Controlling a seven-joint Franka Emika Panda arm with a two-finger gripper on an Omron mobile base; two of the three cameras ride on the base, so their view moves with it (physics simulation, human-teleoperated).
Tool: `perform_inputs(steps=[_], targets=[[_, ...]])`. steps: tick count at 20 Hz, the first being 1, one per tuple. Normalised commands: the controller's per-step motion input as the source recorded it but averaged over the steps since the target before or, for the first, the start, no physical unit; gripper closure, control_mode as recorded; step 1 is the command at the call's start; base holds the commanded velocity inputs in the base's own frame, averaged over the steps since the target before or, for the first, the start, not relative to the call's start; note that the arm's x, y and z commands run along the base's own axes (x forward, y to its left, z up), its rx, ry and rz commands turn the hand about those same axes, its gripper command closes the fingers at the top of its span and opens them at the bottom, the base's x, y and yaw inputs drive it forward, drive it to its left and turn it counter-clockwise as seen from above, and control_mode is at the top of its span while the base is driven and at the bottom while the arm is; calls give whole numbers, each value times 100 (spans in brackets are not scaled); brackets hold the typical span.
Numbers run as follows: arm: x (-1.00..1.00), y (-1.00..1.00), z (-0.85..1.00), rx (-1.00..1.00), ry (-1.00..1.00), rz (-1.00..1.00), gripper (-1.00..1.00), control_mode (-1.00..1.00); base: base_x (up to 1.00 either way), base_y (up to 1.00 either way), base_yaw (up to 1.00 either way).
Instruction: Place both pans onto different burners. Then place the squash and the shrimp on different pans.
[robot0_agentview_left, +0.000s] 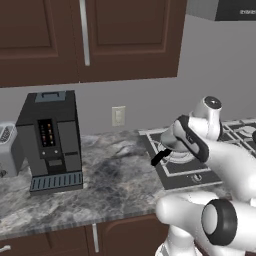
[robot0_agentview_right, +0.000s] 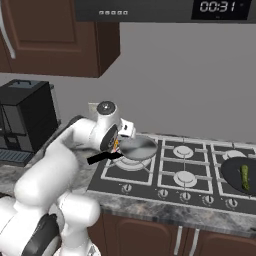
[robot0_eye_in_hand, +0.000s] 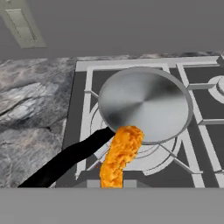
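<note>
- Shrimp (robot0_eye_in_hand: 121, 155) rises from between the fingertips in the hand view, so I judge the gripper (robot0_agentview_right: 117, 145) clenched on it; the fingers themselves are hidden behind the orange piece.
- Its long axis runs straight away from the fingers, leaning slightly toward the far side, and its free end reaches over the near rim of the silver pan (robot0_eye_in_hand: 145, 104).
- That silver pan lies just ahead of and below the fingers, seated on the large burner (robot0_eye_in_hand: 144, 151) at the near-left corner of the cooktop (robot0_agentview_right: 170, 172). Its black handle (robot0_eye_in_hand: 65, 162) points back past the fingers and out over the cooktop's edge toward the counter (robot0_agentview_left: 110, 185).
- Well off to the side of the fingers, at the far end of the cooktop in the right base view, the black pan (robot0_agentview_right: 239, 176) sits over another burner with the squash (robot0_agentview_right: 245, 176) lying in it, a green piece with its long axis running near to far.
- Done, as I read it: both pans on separate burners, squash in the black one.
- Left: carry the shrimp fully over the silver pan's middle and let it go.
</note>
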Motion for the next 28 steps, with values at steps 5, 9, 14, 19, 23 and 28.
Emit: perform_inputs(steps=[5, 9, 14, 19, 23, 28], targets=[[24, -43, -17, 0, 0, 0, 100, -100, 0, 0, 0], [19, -24, -48, 0, 0, 0, 100, -100, 0, 0, 0], [29, -16, -51, 0, 0, 0, 100, -100, 0, 0, 0], [49, -5, -27, 0, 0, 0, 100, -100, 0, 0, 0], [50, 0, -18, 0, 0, 0, 100, -100, 0, 0, 0], [31, -3, -40, 0, 0, 0, 100, -100, 0, 0, 0]])
